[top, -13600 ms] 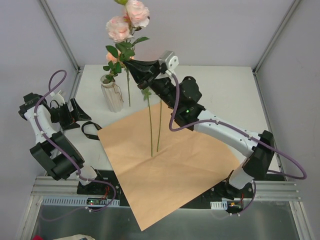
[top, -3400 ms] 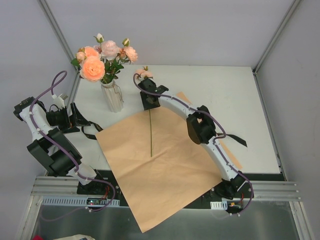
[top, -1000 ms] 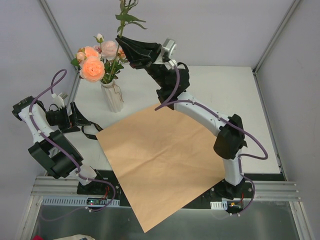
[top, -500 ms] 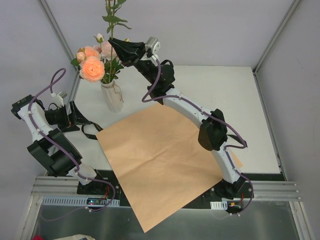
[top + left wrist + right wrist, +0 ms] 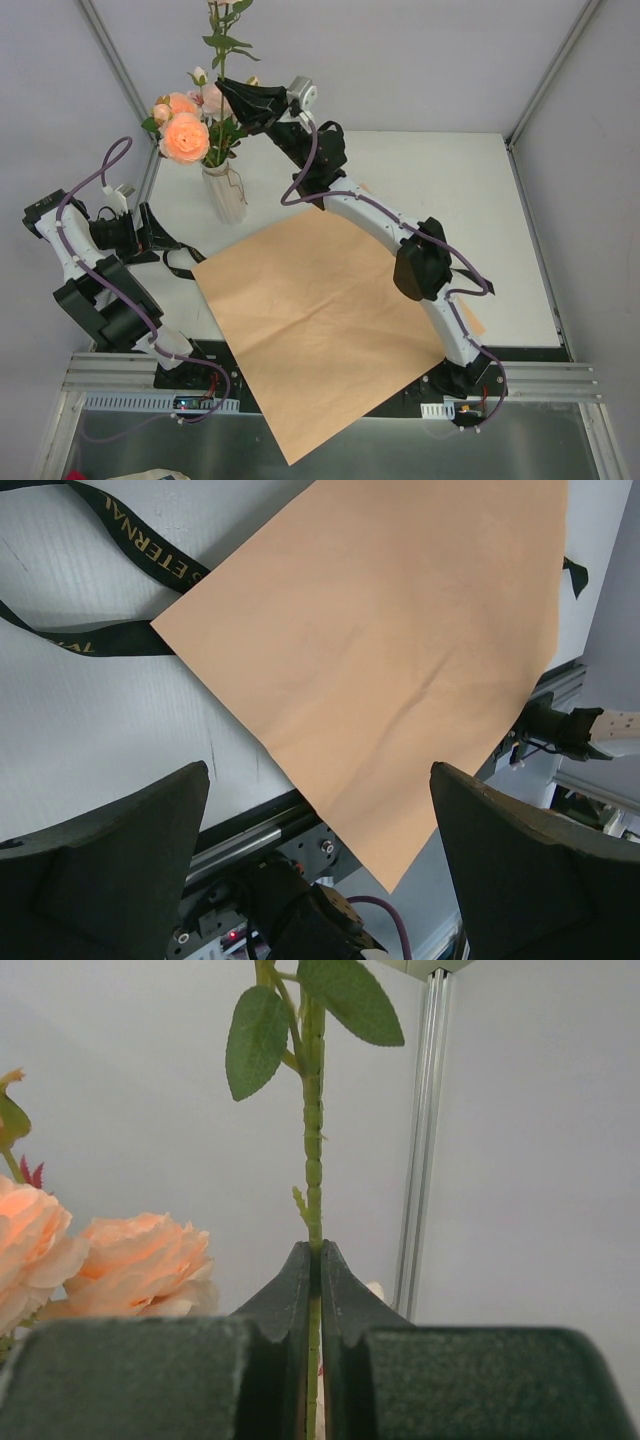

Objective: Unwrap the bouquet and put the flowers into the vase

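The flowers, peach-pink roses with green leaves (image 5: 187, 137), are standing bunched in the vase at the far left of the white surface (image 5: 450, 170), with the wrapping already off them. In front of you the big sheet of tan-orange paper (image 5: 320, 310) is lying flat and unfolded, its near corner hanging past the surface's front edge.

Your right arm is reaching across to the far left. Its pincer (image 5: 222, 84) is pressing shut on one thin green rose stem with leaves (image 5: 222, 45), holding it upright just beside and above the blooms. In the right wrist view the two fingers are meeting on that stem. Its lower end runs down below the fingers among the blooms and leaves, so you cannot tell whether it is in the vase's mouth.

Your left pincer (image 5: 152, 225) is hovering at the left edge with its jaws spread wide and holding nothing.

The small slim whitish glass vase (image 5: 225, 195) is standing upright just beyond the paper's left corner. The black ribbon with gold lettering (image 5: 180, 262) is lying loose beside that corner, one end touching it.
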